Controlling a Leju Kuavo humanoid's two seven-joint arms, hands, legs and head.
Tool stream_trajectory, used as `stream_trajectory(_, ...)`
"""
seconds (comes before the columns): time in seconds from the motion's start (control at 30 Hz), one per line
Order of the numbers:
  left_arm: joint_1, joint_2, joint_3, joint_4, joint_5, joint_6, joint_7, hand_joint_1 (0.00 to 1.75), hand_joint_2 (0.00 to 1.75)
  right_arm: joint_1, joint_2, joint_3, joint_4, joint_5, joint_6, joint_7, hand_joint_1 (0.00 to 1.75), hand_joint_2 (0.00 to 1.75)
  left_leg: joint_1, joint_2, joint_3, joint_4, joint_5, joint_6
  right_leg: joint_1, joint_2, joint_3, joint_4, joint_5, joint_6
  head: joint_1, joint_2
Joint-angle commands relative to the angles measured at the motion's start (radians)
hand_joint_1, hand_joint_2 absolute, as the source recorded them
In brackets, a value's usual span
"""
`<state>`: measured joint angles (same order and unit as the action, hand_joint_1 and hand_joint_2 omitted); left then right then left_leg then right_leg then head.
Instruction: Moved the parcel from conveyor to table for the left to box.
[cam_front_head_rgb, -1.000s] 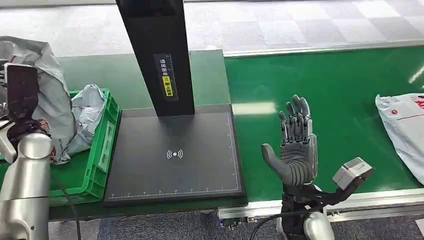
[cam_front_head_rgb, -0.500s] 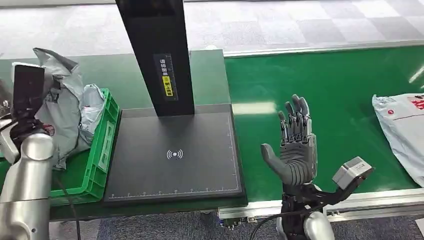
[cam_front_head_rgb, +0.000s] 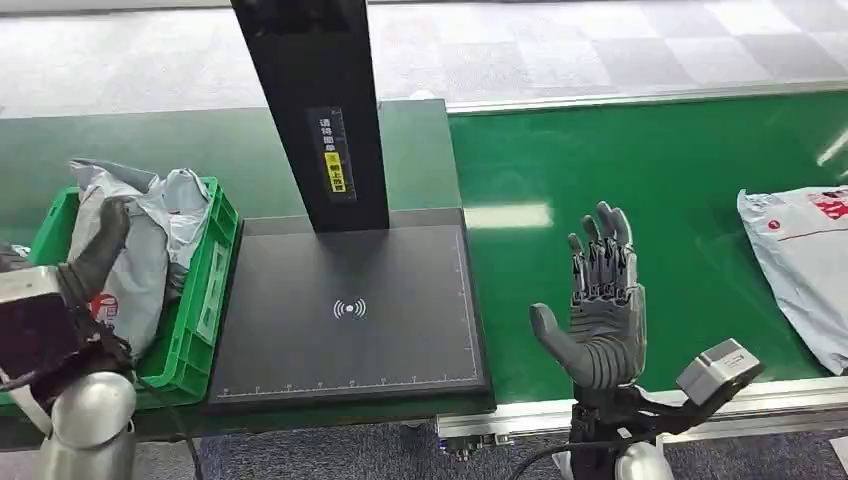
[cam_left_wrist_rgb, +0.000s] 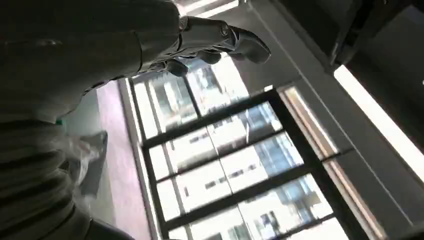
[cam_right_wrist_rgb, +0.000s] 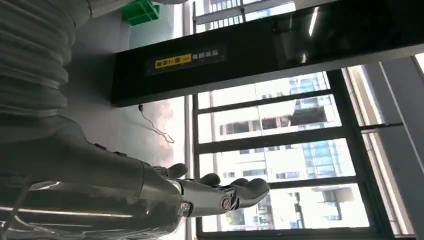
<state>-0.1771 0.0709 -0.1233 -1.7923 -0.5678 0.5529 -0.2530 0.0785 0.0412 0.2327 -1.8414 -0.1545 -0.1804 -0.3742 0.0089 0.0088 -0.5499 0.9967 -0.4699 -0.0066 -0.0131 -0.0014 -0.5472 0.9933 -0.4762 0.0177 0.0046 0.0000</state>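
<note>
Grey parcel (cam_front_head_rgb: 125, 255): in green crate (cam_front_head_rgb: 205, 300) at surface's left edge, left hand (cam_front_head_rgb: 95, 255) fingers open near it. Right hand (cam_front_head_rgb: 600, 300): fingers apart, upright over bare green conveyor (cam_front_head_rgb: 650, 170). Black scanner pad (cam_front_head_rgb: 350, 310) between.

parcel (cam_front_head_rgb: 800, 265) at 3 o'clock: cut by right edge | left hand (cam_front_head_rgb: 98, 250) at 9 o'clock: in front of grey bags (cam_front_head_rgb: 140, 255), grip open | crate (cam_front_head_rgb: 205, 290): interior mostly covered | post label (cam_front_head_rgb: 335, 152): text too small

Grey-and-white checkered floor (cam_front_head_rgb: 560, 50) beyond the right hand (cam_front_head_rgb: 600, 310); large gridded windows (cam_right_wrist_rgb: 280, 150) ahead of it, daylight bright.
</note>
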Motion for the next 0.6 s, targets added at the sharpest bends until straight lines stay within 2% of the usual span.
stream_trajectory(0.03, 0.198, -0.067, -0.288, 0.035, 0.398, -0.375, -0.001, 0.0, 1.75, -0.038, -0.035, 0.058, 0.111, 0.102, 0.033, 0.056, 0.0, 1.75, 0.0, -0.001, 0.003, -0.002, 0.001, 0.0, 0.0, 0.0, 0.003, -0.003, 0.001, 0.0, 0.0, 0.0)
stream_trajectory(0.13, 0.244, -0.1, -0.29, 0.107, 0.447, -0.401, -0.023, 0.0, 1.75, -0.042, -0.027, 0.102, 0.176, 0.145, 0.035, 0.065, 0.0, 1.75, 0.0, 0.002, 0.006, -0.006, 0.001, 0.001, 0.0, 0.003, 0.006, -0.006, 0.003, 0.0, 0.0, 0.0)
stream_trajectory(0.2, 0.279, -0.13, -0.274, 0.136, 0.491, -0.434, 0.019, 0.0, 1.75, -0.047, -0.021, 0.136, 0.226, 0.188, 0.043, 0.123, 0.0, 1.75, 0.0, 0.001, 0.005, -0.004, 0.001, 0.0, 0.0, 0.002, 0.005, -0.004, 0.002, 0.0, 0.0, 0.0)
stream_trajectory(0.27, 0.29, -0.143, -0.271, 0.159, 0.493, -0.44, 0.024, 0.0, 1.75, -0.048, -0.004, 0.147, 0.266, 0.195, 0.038, 0.127, 0.0, 1.75, 0.0, 0.001, 0.005, -0.006, 0.002, 0.0, 0.0, 0.002, 0.005, -0.006, 0.002, -0.001, 0.0, 0.0)
stream_trajectory(0.4, 0.295, -0.154, -0.264, 0.223, 0.462, -0.413, 0.064, 0.0, 1.75, -0.041, 0.036, 0.153, 0.314, 0.219, 0.076, 0.169, 0.0, 1.75, 0.0, 0.001, 0.005, -0.005, 0.001, 0.0, 0.001, 0.001, 0.005, -0.005, 0.002, -0.001, 0.0, 0.0)
stream_trajectory(0.6, 0.335, -0.152, -0.252, 0.209, 0.458, -0.365, 0.065, 0.0, 1.75, -0.046, 0.033, 0.14, 0.328, 0.246, 0.119, 0.187, 0.0, 1.75, 0.0, 0.0, 0.003, -0.004, 0.001, 0.0, 0.001, 0.001, 0.003, -0.004, 0.001, -0.001, 0.0, 0.0)
